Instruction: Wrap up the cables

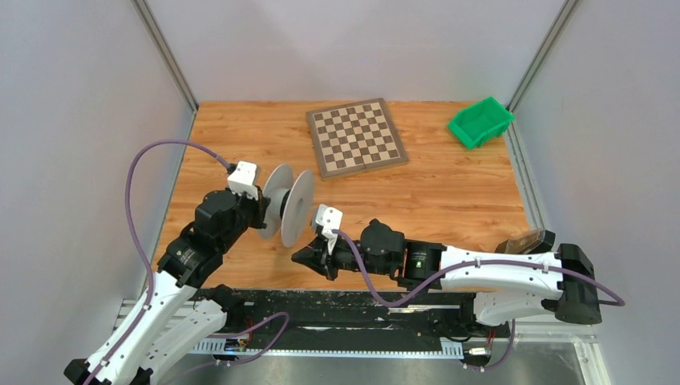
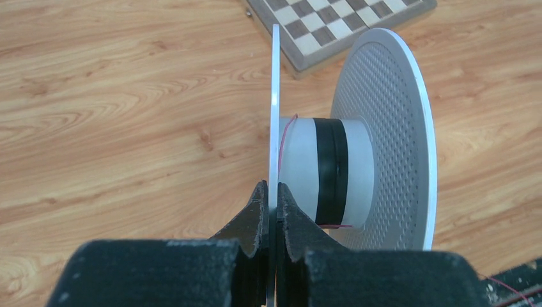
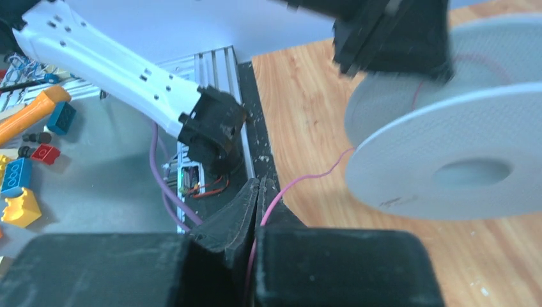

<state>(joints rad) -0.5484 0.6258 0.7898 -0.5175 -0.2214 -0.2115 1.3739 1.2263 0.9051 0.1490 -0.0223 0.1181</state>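
My top view looks steeply down from the near edge over the whole table [image 1: 449, 192]. Both wrist views sit close, facing the same spool [image 3: 415, 173].

We see a spool [image 2: 390, 147] of matt white plastic. Its thin near flange is smooth, its far flange is covered in fine dimples, and a black band with a slight sheen wraps the hub. The cable [image 3: 307, 178] is a thin, smooth pink strand. The fingers [image 2: 254, 217] of the left gripper [image 2: 271, 192] look matt black and slightly grainy. The table [image 2: 115, 128] has a smooth wood-grain surface with a soft sheen. The chessboard [image 1: 355, 138] is matt wood, and the bin [image 1: 479, 122] is glossy green plastic.
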